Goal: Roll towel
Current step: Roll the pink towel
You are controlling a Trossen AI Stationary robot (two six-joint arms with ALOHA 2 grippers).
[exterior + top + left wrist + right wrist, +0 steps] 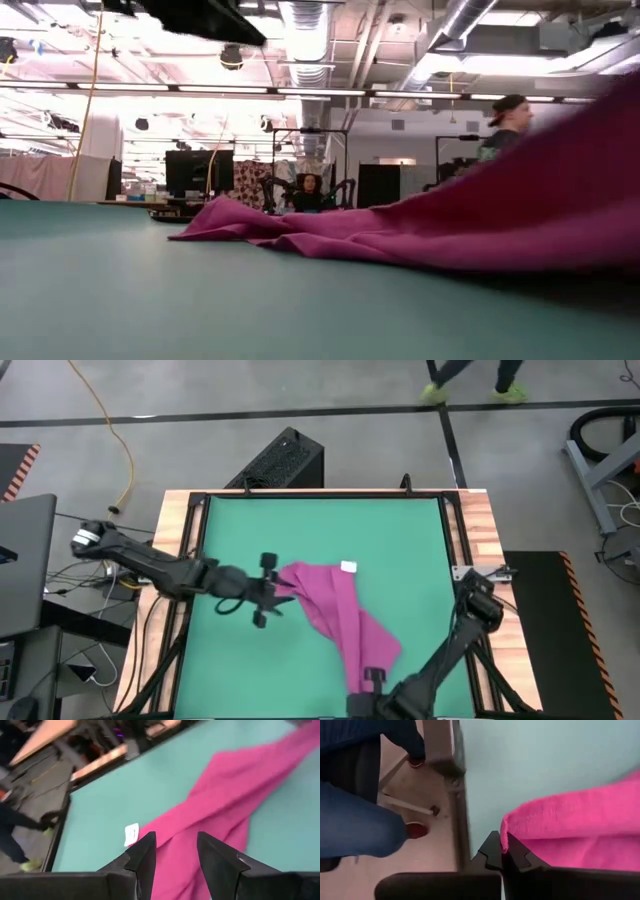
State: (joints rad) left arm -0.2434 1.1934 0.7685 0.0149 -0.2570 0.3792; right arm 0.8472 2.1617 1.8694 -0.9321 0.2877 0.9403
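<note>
From the high view I see the towel [338, 615] lying crumpled and stretched in a diagonal band across the green table mat [400, 540], running from just left of centre down toward the bottom edge of the frame, its white tag [348, 568] at the upper end. My left gripper [268, 590] sits at centre-left, right at the towel's upper-left edge; in the left wrist view its fingers [145, 860] stand apart with the magenta cloth showing between them, nothing pinched. My right gripper [372, 682] is at the bottom centre of the frame on the towel's lower end; the right wrist view shows its fingers [492, 852] closed together on a corner of the fabric, beside the table's edge. In the low view the towel rises from the mat toward the right of the frame. A person [508, 125] stands in the room at upper right.
</note>
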